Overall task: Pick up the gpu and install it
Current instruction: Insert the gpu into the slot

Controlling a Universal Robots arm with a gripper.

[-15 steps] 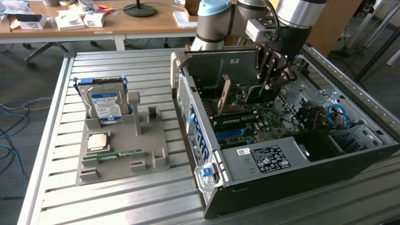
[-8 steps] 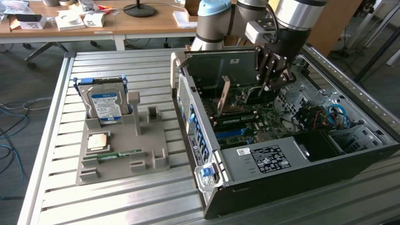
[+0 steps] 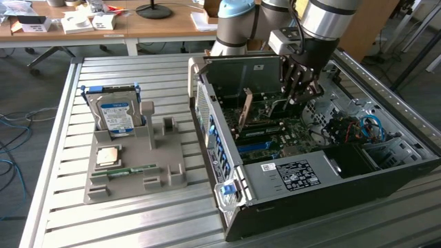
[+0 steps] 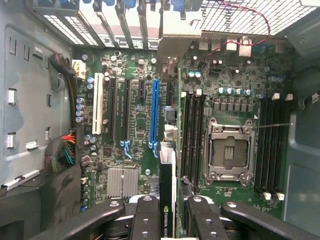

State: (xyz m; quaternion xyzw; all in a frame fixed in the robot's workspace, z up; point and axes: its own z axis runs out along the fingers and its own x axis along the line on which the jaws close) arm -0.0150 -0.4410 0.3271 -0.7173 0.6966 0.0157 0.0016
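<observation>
**Already inside the case: gpu clamped in the pincer**

Standing on its long edge, the gpu [image 3: 264, 107] sits deep in the open computer case [image 3: 331, 201], with its tan bracket [image 3: 245, 109] at the end facing the rear wall of the case. The pincer [image 3: 295, 103] comes down from above and is closed on the card's upper edge, one finger on each flat face.

From the wrist view, the gpu [image 4: 167, 180] runs edge-on straight out from between the two black fingers [image 4: 145, 216]. It stands over the green motherboard [image 4: 135, 135], just beside the blue slot [image 4: 154, 111] and on that slot's processor socket [image 4: 227, 150] side. I cannot tell whether its lower edge is in a slot.

Outside the case, towards the exterior view's left, a grey holder [image 3: 155, 155] rests on the slatted table [image 3: 55, 206]. It carries an upright hard drive [image 3: 117, 116] and a flat green memory stick [image 3: 125, 170].
</observation>
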